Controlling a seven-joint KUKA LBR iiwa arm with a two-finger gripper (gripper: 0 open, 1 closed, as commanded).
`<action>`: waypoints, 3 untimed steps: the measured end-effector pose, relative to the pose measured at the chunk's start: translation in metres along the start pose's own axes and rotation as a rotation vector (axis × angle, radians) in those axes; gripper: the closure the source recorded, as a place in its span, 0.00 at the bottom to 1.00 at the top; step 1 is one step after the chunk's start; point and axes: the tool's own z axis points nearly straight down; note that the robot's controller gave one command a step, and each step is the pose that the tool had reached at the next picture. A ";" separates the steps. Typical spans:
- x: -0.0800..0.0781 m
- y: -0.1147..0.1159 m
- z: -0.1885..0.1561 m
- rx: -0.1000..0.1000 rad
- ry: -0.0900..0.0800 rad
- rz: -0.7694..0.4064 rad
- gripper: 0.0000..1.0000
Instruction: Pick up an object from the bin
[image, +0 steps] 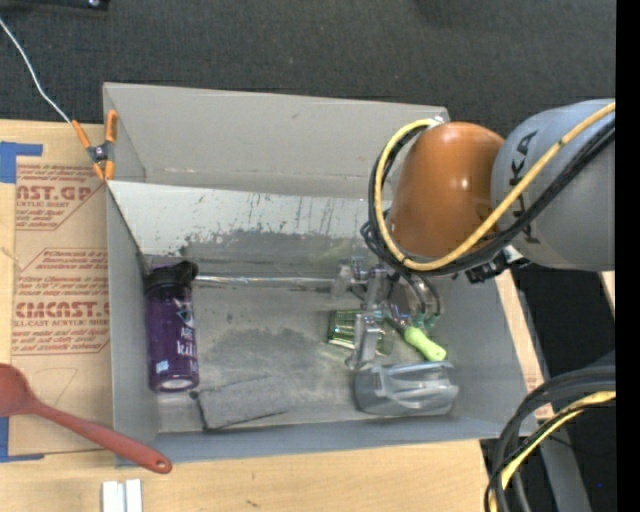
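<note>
1. Nearest me, along the near wall of the bin (300, 130), lie a grey felt strip (240, 403) and a grey see-through plastic piece (405, 388).
2. Just behind that piece, my hand (368, 335) is low over a small green packet (343, 328), with a yellow-green stick (425, 344) beside it. I cannot tell whether the hand is apart or together.
3. I judge this the reach step, with nothing lifted yet. Next I need a firm clamp on the packet, then a straight lift.
4. Far left lies a purple bottle (171, 335), well apart.
</note>
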 end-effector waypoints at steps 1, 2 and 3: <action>-0.001 0.000 -0.005 0.000 -0.008 0.001 0.00; -0.012 -0.017 0.078 -0.001 -0.008 0.041 0.00; -0.005 -0.056 0.107 -0.014 -0.012 0.112 1.00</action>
